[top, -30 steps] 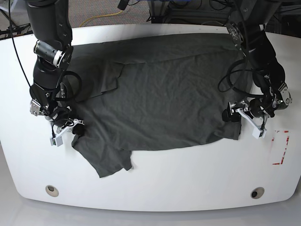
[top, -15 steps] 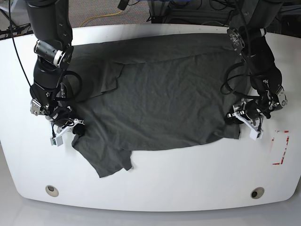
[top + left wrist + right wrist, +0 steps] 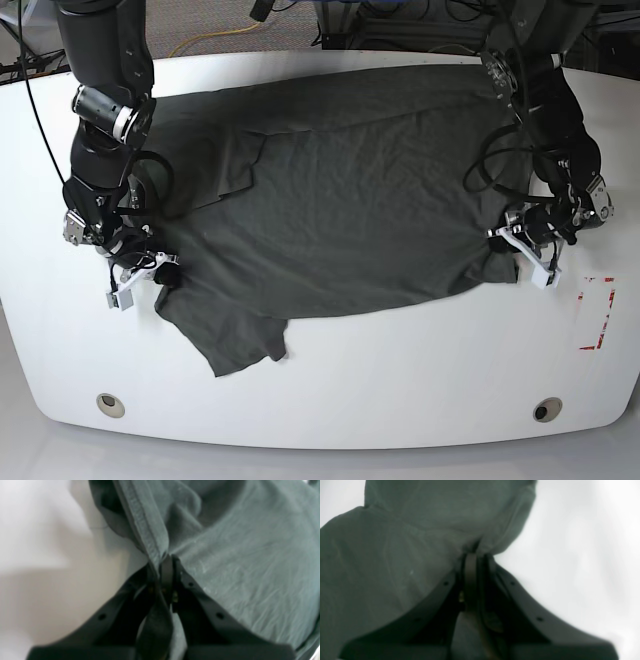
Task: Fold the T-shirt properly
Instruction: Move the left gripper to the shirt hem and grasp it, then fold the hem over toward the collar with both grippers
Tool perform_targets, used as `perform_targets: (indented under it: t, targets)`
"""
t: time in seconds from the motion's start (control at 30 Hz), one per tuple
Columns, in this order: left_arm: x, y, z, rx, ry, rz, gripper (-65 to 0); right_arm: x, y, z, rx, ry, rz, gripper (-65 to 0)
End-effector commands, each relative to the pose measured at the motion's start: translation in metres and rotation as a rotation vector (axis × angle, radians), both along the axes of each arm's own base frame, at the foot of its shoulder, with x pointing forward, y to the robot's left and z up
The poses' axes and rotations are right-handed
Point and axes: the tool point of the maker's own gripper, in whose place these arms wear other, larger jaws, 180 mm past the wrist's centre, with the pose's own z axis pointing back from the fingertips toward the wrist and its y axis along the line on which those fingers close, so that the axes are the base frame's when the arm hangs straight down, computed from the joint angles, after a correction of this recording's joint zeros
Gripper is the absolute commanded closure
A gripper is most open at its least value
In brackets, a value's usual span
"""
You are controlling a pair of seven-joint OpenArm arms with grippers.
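Observation:
The dark grey-green T-shirt point(image 3: 340, 210) lies spread and wrinkled across the white table point(image 3: 400, 380). In the base view my left gripper point(image 3: 508, 245) is at the shirt's right front corner. The left wrist view shows this gripper point(image 3: 166, 560) shut on the stitched hem point(image 3: 142, 522), with the fabric bunched at its tips. My right gripper point(image 3: 160, 272) is at the shirt's left edge. In the right wrist view that gripper point(image 3: 475, 552) is shut on a pinched fold of the T-shirt point(image 3: 395, 555). A sleeve point(image 3: 235, 345) hangs toward the front left.
A red tape outline point(image 3: 597, 312) marks the table at the right, just past my left gripper. Two round metal fittings point(image 3: 111, 404) point(image 3: 546, 409) sit near the front edge. Cables and a frame stand behind the far edge.
My left gripper has gone from open to shut on the right hem, and that corner has drawn in and bunched. The right arm has stayed put.

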Motion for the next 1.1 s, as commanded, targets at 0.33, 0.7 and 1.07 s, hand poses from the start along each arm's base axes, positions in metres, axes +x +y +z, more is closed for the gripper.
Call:
perform_targets:
  t: [0.33,0.7,1.07]
  targets:
    - [-0.021,0.056,0.054,0.182,-0.096,0.079,-0.4,-0.028,-0.034,0.046,-0.195,0.03,0.078,-4.1]
    - [-0.019,0.071,0.072,0.216,-0.105,0.093,-0.4,-0.021,-0.036,0.065,-0.225,0.008,0.09,-4.1]
    - [0.006,0.072,0.115,0.248,-0.164,0.087,-0.4,-0.006,-0.04,0.1,-0.287,0.008,0.114,-7.3]
